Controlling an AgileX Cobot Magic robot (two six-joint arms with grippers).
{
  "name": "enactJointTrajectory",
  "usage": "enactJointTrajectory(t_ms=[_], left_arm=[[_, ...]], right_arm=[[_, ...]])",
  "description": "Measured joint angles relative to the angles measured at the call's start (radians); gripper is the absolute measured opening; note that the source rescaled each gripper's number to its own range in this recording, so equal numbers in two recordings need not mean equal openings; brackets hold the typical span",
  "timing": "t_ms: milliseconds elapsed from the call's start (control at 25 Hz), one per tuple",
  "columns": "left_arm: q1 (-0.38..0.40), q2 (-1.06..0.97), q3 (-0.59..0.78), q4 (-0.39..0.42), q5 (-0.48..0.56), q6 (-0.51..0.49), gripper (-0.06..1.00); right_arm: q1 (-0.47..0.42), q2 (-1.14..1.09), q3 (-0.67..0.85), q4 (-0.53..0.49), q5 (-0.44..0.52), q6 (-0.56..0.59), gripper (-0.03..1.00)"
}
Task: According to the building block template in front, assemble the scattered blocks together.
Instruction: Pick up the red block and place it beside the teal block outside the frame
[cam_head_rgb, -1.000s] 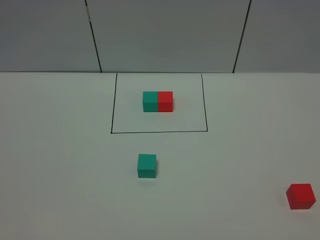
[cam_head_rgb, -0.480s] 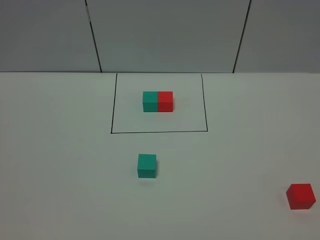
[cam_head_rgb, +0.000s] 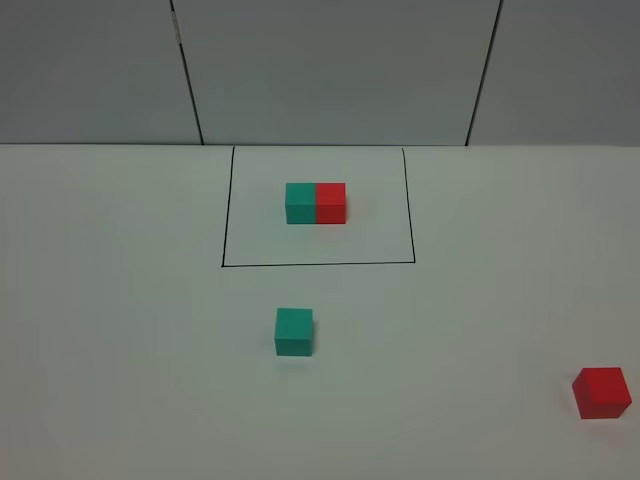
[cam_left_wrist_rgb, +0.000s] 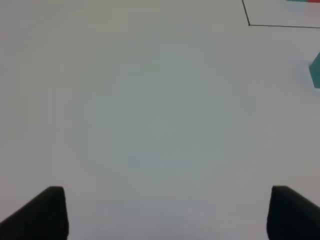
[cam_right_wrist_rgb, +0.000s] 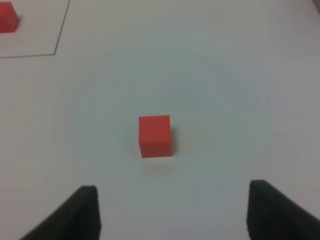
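Note:
The template (cam_head_rgb: 315, 202) is a teal cube and a red cube joined, teal on the left, inside a thin black outline (cam_head_rgb: 222, 265) at the table's back. The loose teal cube (cam_head_rgb: 294, 331) sits in front of the outline; its edge shows in the left wrist view (cam_left_wrist_rgb: 315, 70). The loose red cube (cam_head_rgb: 601, 392) sits at the front right and lies ahead of my right gripper (cam_right_wrist_rgb: 172, 212) in the right wrist view (cam_right_wrist_rgb: 155, 135). Both grippers are open and empty. My left gripper (cam_left_wrist_rgb: 167, 212) is over bare table. Neither arm shows in the exterior view.
The white table (cam_head_rgb: 120, 300) meets a grey panelled wall (cam_head_rgb: 330, 70) at the back. A corner of the black outline shows in the left wrist view (cam_left_wrist_rgb: 249, 23) and the right wrist view (cam_right_wrist_rgb: 54, 52), where part of the template's red cube (cam_right_wrist_rgb: 7, 22) also shows.

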Motion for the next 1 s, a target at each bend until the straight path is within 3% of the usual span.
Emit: enactJointTrajectory(t_ms=[1000], left_arm=[[0.0,0.0,0.0,0.0,0.001,0.001,0.89]], right_arm=[[0.0,0.0,0.0,-0.003,0.001,0.0,0.58]])
